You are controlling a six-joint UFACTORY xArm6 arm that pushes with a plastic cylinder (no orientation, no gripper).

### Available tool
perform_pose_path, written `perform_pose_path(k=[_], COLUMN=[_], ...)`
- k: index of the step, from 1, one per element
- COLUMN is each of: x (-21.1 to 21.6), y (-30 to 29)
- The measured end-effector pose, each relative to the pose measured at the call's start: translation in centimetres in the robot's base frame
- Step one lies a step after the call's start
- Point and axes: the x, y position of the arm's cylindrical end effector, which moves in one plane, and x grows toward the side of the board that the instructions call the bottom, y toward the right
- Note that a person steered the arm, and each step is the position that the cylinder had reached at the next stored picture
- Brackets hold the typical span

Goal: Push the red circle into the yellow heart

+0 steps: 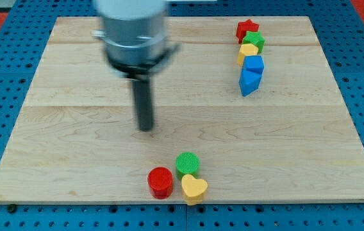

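Red circle (160,182) below my tip (145,128)

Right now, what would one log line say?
my tip: above-left of blocks | red circle: near yellow heart, small gap | green circle: touching heart

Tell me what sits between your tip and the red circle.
Nothing: in the camera view only bare wood lies between my tip and the red circle. The green circle stands off that line, toward the view's right.
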Motion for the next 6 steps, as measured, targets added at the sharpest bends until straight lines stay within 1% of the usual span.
perform_pose_path(k=[1,2,3,5,6], x=[4.9,13.2,13.4,13.3,13.4], y=[-6.2,-9.0,-8.8,-6.4,2.7])
